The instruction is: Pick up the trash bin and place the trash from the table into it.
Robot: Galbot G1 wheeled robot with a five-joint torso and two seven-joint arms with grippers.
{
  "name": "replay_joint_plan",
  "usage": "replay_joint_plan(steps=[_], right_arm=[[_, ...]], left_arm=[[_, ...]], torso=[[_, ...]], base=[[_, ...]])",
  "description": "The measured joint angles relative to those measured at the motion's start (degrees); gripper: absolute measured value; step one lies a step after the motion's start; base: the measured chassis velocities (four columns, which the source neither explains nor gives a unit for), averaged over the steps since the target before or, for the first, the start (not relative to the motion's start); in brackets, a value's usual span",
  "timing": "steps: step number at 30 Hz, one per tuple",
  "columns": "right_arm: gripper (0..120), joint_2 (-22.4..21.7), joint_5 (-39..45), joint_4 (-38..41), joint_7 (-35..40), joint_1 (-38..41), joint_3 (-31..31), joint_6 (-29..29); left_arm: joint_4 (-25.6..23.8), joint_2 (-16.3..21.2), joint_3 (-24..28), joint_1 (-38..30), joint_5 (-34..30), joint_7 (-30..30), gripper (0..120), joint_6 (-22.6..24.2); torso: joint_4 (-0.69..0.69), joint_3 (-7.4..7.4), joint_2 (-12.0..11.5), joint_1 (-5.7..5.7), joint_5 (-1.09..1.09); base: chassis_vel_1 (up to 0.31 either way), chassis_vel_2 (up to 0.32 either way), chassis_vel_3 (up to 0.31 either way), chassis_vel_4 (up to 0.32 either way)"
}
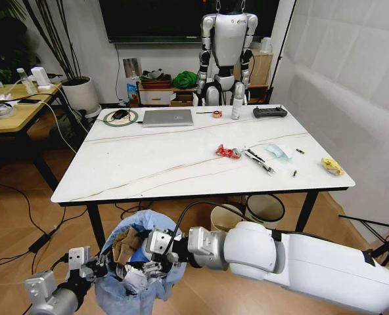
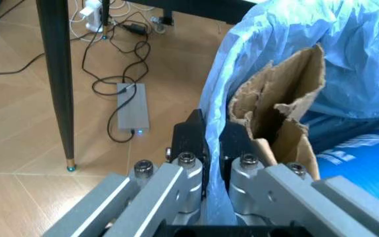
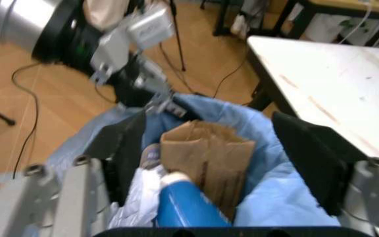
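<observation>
From the head camera we see the small round trash bin lined with crinkled light-blue plastic low in front of the large white veined table, with our left gripper at its rim and our right gripper over its mouth. A red wrapper, light-blue mask and yellow scrap lie on the tabletop.

Our left wrist camera shows the left gripper pinched narrow on the blue liner, beside a torn brown cardboard box.

Our right wrist camera shows the right gripper spread wide above the bin, over the box, a blue paper cup and crumpled white tissue.
</observation>
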Motion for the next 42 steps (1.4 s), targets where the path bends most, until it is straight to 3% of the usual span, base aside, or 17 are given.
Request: replay_joint_plan(steps=[7, 12, 13, 14, 18, 24, 31, 37, 42], right_arm=[[99, -3.2, 4.9, 2.3, 3.4, -2.1, 7.7, 0.6], [100, -5.3, 7.4, 2.8, 5.6, -6.1, 14.7, 2.1], [100, -5.9, 9.0, 2.9, 6.9, -8.2, 18.8, 2.4], [100, -6.9, 11.9, 2.2, 10.0, -13.7, 29.1, 2.9], [100, -5.0, 12.2, -2.3, 11.0, -18.0, 40.7, 3.3], [100, -1.1, 10.0, -8.2, 11.5, -22.2, 49.8, 2.8], [100, 1.4, 8.3, -13.8, 11.8, -22.8, 51.6, 2.9], [100, 5.8, 5.6, -23.9, 9.8, -20.2, 50.8, 3.3], [100, 10.7, 4.2, -37.5, 4.7, -15.9, 48.6, 5.3]], left_arm=[[0.2, -0.3, 0.2, 0.0, 0.2, 0.0, 0, 0.0], [-0.1, -0.6, 0.2, 0.1, 0.2, 0.1, 0, 0.0], [-0.1, -0.9, 0.2, 0.1, 0.2, 0.1, 0, -0.1], [-0.3, -2.1, 0.1, 0.2, 0.3, 0.3, 0, -0.3], [-0.7, -3.9, -0.4, 0.0, 0.3, 0.4, 0, -0.5], [-0.4, -4.7, -0.7, -0.6, 0.5, 0.5, 0, -0.8], [0.1, -5.5, -1.2, -0.2, 0.6, 0.6, 0, -1.3], [0.2, -6.4, -1.7, 0.7, 1.2, 0.8, 0, -1.5], [0.2, -6.5, -2.9, 0.8, 1.1, 0.4, 0, -1.5]], torso=[[0.01, 0.00, 0.0, 0.01, 0.00], [0.00, 0.00, 0.0, 0.01, 0.00], [-0.01, 0.00, 0.0, 0.01, 0.03], [-0.01, -0.01, 0.0, 0.01, 0.01], [-0.01, -0.01, 0.0, 0.01, 0.00], [-0.01, -0.01, 0.0, 0.01, 0.01], [-0.02, 0.00, 0.0, 0.01, 0.00], [0.00, 0.01, 0.0, 0.00, 0.00], [0.00, 0.01, 0.0, 0.00, 0.00]], base=[[0.000, 0.000, 0.000, 0.000], [0.000, 0.000, 0.000, 0.000], [0.000, 0.000, 0.000, 0.000], [0.000, 0.000, 0.000, 0.000], [0.000, 0.000, 0.000, 0.000], [0.000, 0.000, 0.000, 0.000], [0.000, 0.000, 0.000, 0.000], [0.000, 0.000, 0.000, 0.000], [0.000, 0.000, 0.000, 0.000]])
